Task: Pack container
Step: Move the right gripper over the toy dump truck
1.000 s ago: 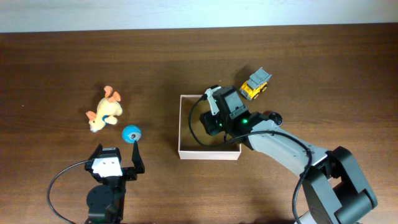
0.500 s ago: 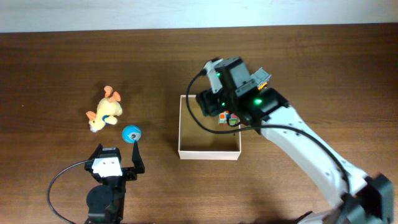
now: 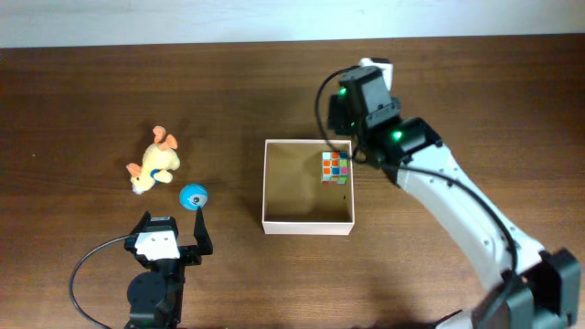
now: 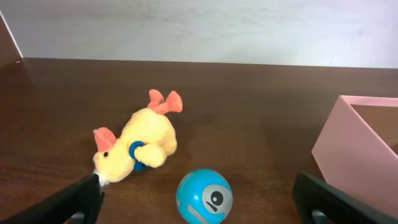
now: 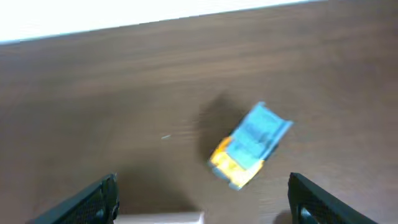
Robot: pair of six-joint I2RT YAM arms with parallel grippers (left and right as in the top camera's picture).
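The container is a square white-walled box with a tan inside, at mid table. A cube with coloured squares lies inside it by the right wall. My right gripper is open and empty above the container's far right corner. It hides the toy truck from above. In the right wrist view the yellow and blue truck lies on the table between and ahead of the open fingers. My left gripper is open and empty at the front left, just in front of a blue ball.
A yellow plush duck lies at the left, with the blue ball just to its right. Both show in the left wrist view, the duck farther off, and the container's wall at the right.
My right gripper has left the container and moved to the back right, leaving the coloured cube inside. It now covers the toy truck from above. The left arm has not moved.
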